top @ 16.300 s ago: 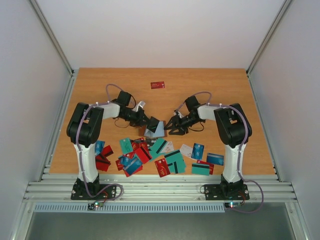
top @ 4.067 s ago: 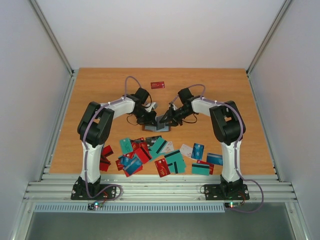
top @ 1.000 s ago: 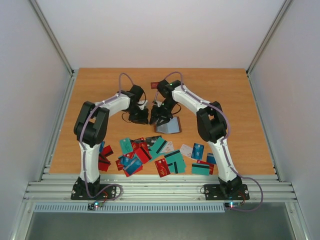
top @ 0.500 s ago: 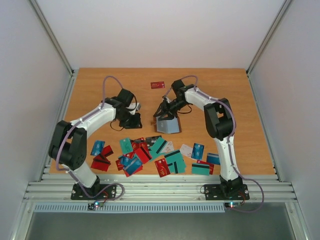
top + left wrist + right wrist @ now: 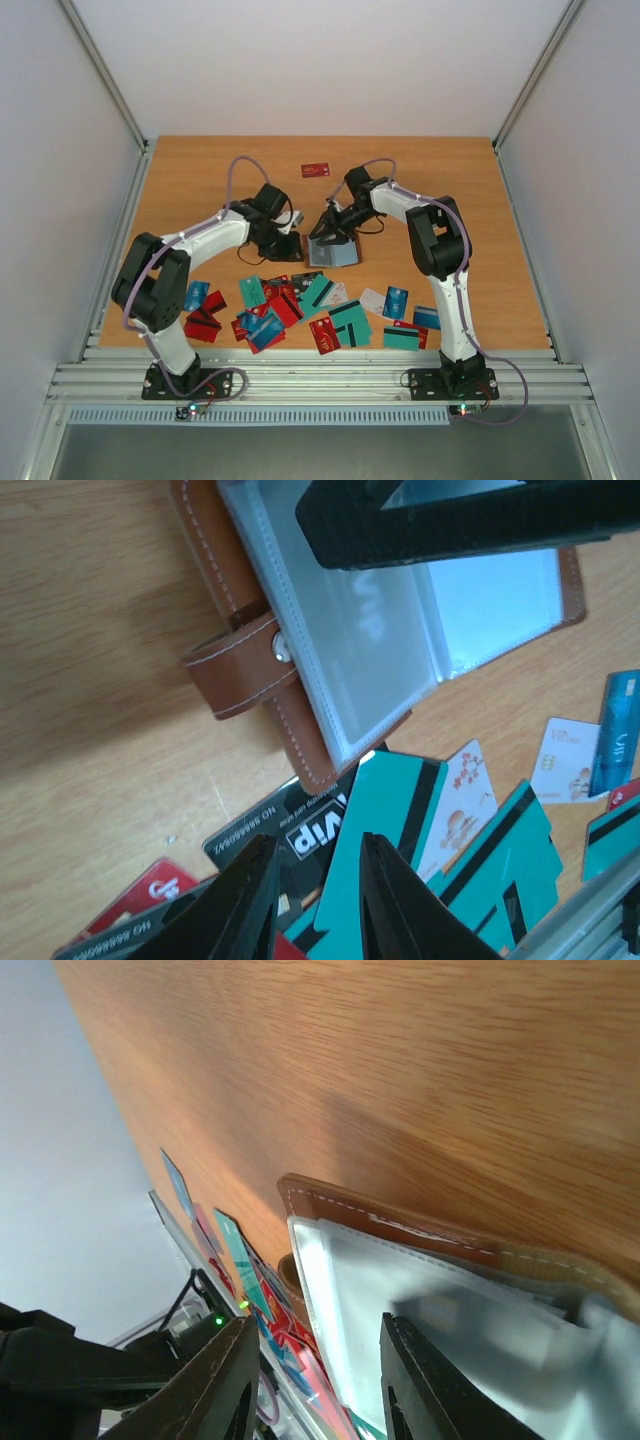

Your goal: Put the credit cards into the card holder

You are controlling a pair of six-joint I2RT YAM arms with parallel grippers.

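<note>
Black plastic fingers of the left gripper (image 5: 315,900) stand a narrow gap apart with nothing held between them, hovering over the far edge of the scattered credit cards (image 5: 300,305). The right gripper (image 5: 318,1390) has its matching black fingers partly apart and holds no card. It reaches down onto the open card holder (image 5: 345,670), and whether the tips touch the sleeves cannot be told. The card holder lies flat near the middle of the wooden table (image 5: 200,180), between the two grippers and just beyond the cards. It is tan brown leather with pale stitching along its rim. A short strap (image 5: 245,667) with a metal snap sticks out from one side. Inside are glossy, limp clear plastic sleeves (image 5: 400,1280) over a pale grey lining. A faint mark shows through one sleeve, but no card is clearly seated there, so the task looks barely begun. Nearly all the cards remain loose on the table. They are thin, stiff, round-cornered rectangles. A black VIP card (image 5: 290,835) touches the holder's near edge, with a teal card (image 5: 375,840) bearing a black stripe beside it. Red, blue and white cards overlap along the near side. One red card (image 5: 316,170) lies alone, well apart, toward the far edge.
</note>
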